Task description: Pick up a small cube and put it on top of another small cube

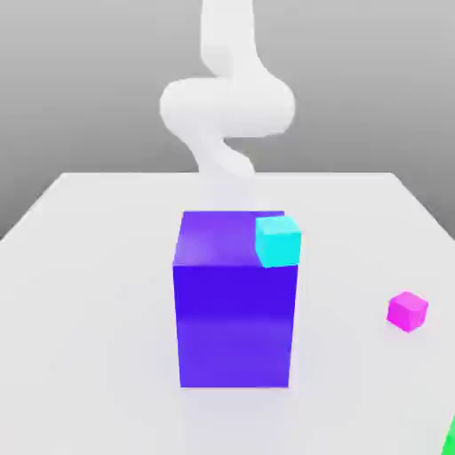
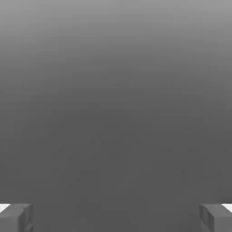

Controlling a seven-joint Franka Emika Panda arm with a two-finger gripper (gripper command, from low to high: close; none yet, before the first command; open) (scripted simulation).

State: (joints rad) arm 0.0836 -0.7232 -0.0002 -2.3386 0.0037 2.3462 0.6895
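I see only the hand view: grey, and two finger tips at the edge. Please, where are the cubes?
Observer: The small magenta cube lies alone on the table, at the exterior view's right.
Operator: And the cyan one?
Observer: The cyan cube sits on the big blue-purple block, at its top corner toward the exterior view's right.
Operator: Is my gripper near them?
Observer: The arm rises behind the block, apart from both cubes. Your gripper is open and holds nothing.

Sim tabletop (image 1: 89, 267) (plain blocks (image 1: 235, 302), grey void).
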